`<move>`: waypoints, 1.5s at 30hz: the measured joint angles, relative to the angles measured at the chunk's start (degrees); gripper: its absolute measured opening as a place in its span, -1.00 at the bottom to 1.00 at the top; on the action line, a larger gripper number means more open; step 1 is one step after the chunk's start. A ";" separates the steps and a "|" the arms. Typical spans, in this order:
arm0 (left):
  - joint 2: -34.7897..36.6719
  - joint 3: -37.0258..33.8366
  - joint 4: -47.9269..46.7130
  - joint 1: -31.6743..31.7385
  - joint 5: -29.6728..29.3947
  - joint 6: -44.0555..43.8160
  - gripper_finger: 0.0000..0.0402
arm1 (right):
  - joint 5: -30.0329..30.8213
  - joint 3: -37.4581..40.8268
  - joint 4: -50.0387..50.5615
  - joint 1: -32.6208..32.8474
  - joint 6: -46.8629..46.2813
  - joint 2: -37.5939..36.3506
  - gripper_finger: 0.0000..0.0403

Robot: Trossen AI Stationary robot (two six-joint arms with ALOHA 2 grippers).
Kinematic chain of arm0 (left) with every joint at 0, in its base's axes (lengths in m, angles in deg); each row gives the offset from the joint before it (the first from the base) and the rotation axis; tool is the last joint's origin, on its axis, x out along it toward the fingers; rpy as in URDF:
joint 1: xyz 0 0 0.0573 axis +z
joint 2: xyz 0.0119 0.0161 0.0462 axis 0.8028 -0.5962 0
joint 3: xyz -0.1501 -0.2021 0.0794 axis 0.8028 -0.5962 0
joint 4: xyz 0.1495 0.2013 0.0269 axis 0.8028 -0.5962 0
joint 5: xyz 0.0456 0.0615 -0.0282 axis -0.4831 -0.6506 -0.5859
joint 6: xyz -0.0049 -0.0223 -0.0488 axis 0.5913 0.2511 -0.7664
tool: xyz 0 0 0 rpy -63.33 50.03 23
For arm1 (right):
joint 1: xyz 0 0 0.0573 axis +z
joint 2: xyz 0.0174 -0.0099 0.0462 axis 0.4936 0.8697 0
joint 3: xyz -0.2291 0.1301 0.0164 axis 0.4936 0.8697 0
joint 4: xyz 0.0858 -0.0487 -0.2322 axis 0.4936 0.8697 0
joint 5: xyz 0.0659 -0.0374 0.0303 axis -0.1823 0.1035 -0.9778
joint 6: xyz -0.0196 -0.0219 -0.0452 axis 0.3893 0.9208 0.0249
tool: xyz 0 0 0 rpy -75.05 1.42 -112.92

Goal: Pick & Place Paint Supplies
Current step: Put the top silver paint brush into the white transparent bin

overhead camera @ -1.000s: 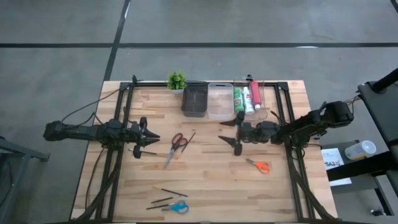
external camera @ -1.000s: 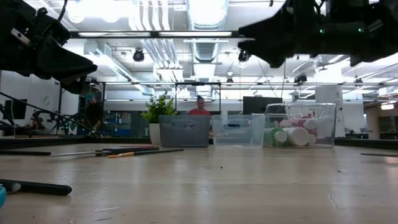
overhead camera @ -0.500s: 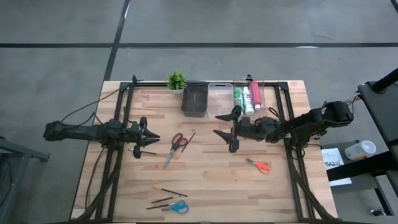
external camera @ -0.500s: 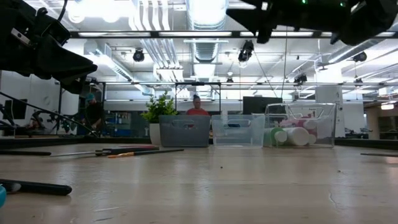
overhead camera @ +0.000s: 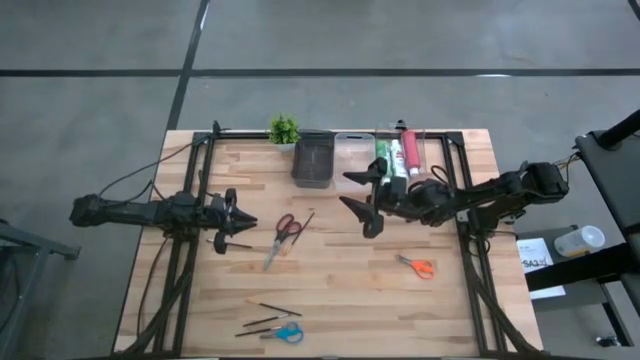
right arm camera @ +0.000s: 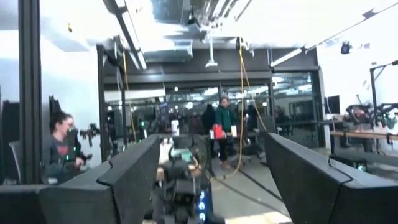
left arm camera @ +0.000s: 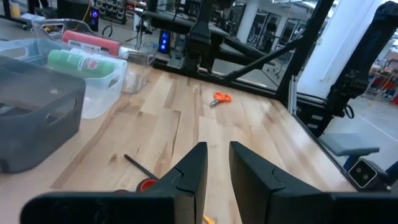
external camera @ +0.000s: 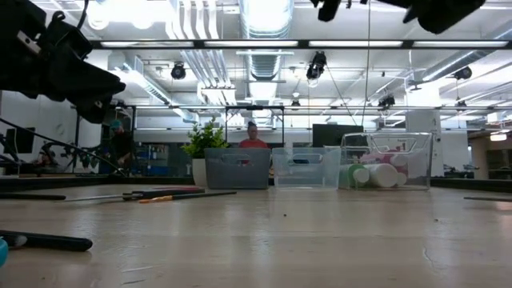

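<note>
Lying flat, red-handled scissors (overhead camera: 286,226), seemingly closed

My right arm (external camera: 448,10) is cut off by the low view's top edge. The brushes (overhead camera: 268,315) are too thin to count. The blue scissors (external camera: 2,251) are cropped at the edge.
</note>
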 joint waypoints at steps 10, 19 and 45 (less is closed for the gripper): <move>0.00 0.02 -0.47 0.00 0.19 0.07 -0.62 | -0.09 -3.93 0.53 0.13 -13.64 0.00 0.43; -0.04 0.07 -0.57 0.00 0.17 0.50 -0.62 | -0.07 -3.94 6.49 0.11 -29.69 -0.02 0.43; -0.04 0.09 -0.64 0.00 0.17 1.30 -0.62 | -0.07 -3.86 31.24 0.22 0.14 -3.93 0.43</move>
